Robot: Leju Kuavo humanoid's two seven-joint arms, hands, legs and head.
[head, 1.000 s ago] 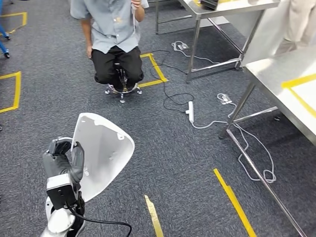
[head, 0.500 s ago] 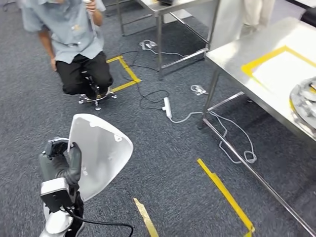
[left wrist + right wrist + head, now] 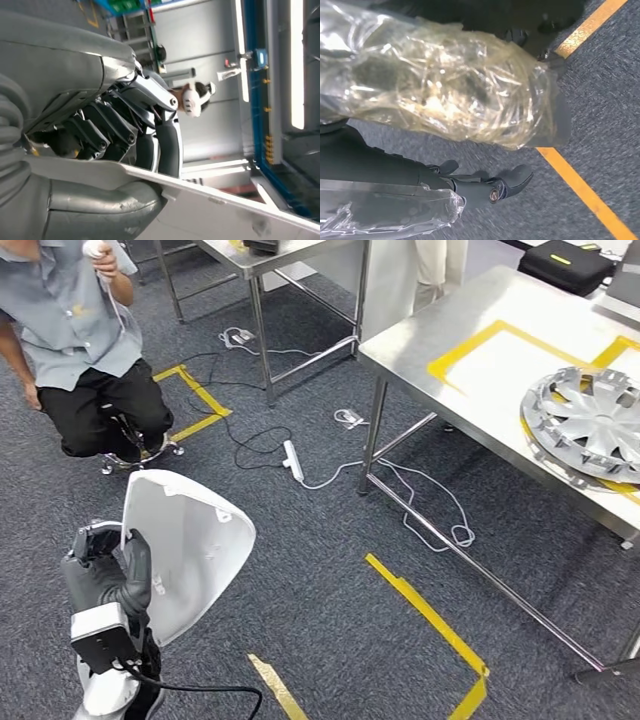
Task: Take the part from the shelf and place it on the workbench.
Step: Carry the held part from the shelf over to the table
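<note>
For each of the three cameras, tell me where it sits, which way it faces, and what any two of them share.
Head view: high on the body, facing forward and down at carpet, workbench and a seated person; left hand holds the white part.
Left wrist view: behind the left hand, facing past it toward a wall.
Right wrist view: behind the right hand, facing the floor.
Shared: head and left wrist views show the part.
</note>
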